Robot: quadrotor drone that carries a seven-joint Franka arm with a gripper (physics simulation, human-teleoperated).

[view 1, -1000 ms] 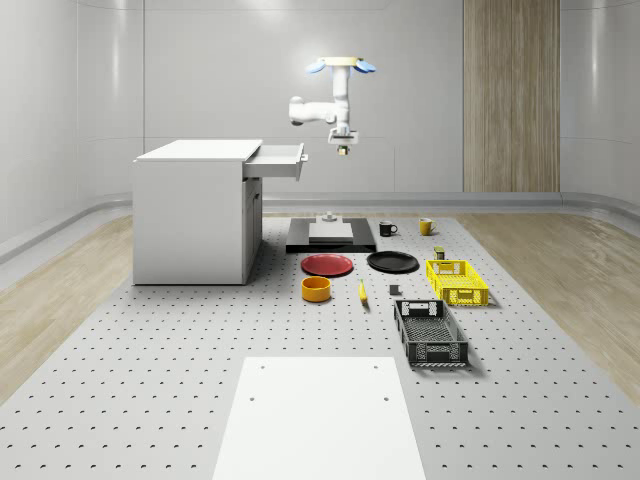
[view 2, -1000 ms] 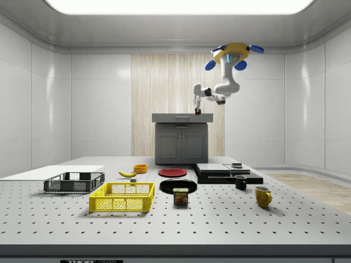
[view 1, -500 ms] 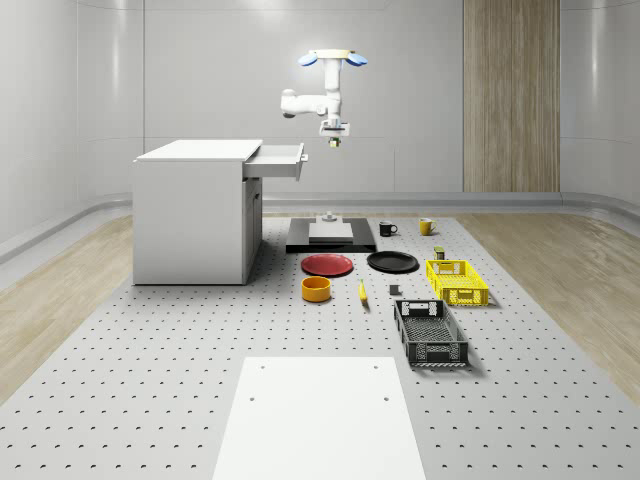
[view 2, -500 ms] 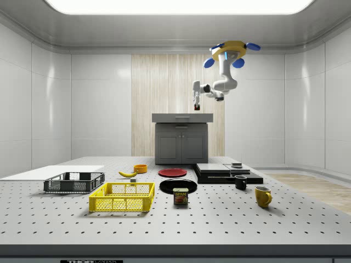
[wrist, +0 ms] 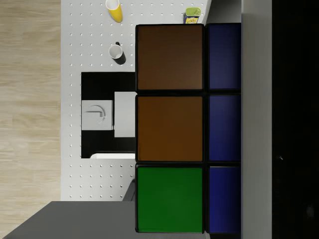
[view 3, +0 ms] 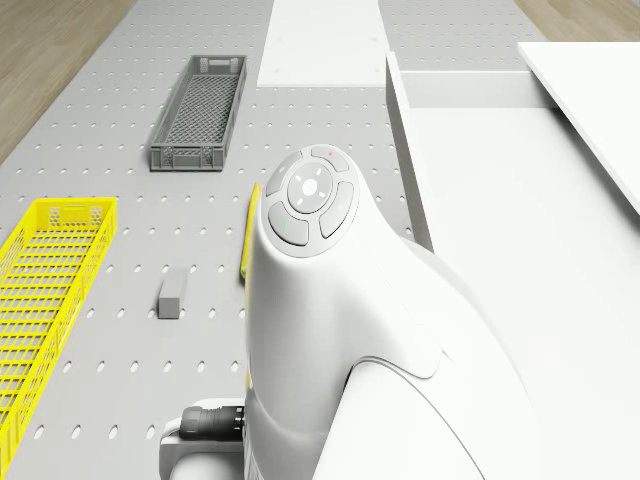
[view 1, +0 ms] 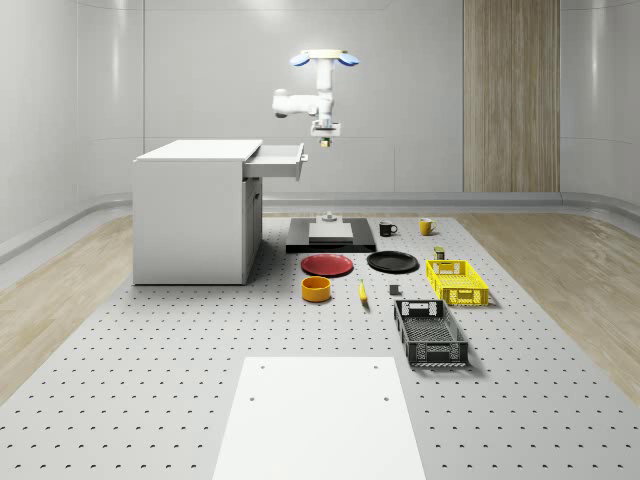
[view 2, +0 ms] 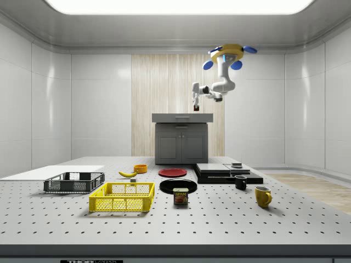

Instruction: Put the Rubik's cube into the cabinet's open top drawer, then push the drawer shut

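The drone (view 1: pixel 320 58) hovers high, just past the front of the white cabinet's (view 1: pixel 195 210) open top drawer (view 1: pixel 278 158). Its arm hangs down, and the gripper (view 1: pixel 324 140) is shut on the Rubik's cube (wrist: pixel 169 129), whose brown, green and blue squares show in the wrist view. In the whole-scene view the gripper is slightly above drawer height and just right of the drawer front. The side view puts the gripper (view 2: pixel 196 106) and cube (view 2: pixel 196 109) just above the cabinet top (view 2: pixel 182 117). From the drone view, the arm (view 3: pixel 330 330) sits beside the drawer's white inside (view 3: pixel 500 250).
Below the gripper lies a black platform (view 1: pixel 330 236) with two mugs (view 1: pixel 388 228) beside it. A red plate (view 1: pixel 327 264), black plate (view 1: pixel 392 262), orange bowl (view 1: pixel 316 289), banana (view 3: pixel 247 240), yellow crate (view 1: pixel 457 281) and black crate (view 1: pixel 430 332) lie on the floor table.
Drone, arm and gripper have risen a little and shifted to the whole-scene view's left, closer to the drawer front, still holding the cube.
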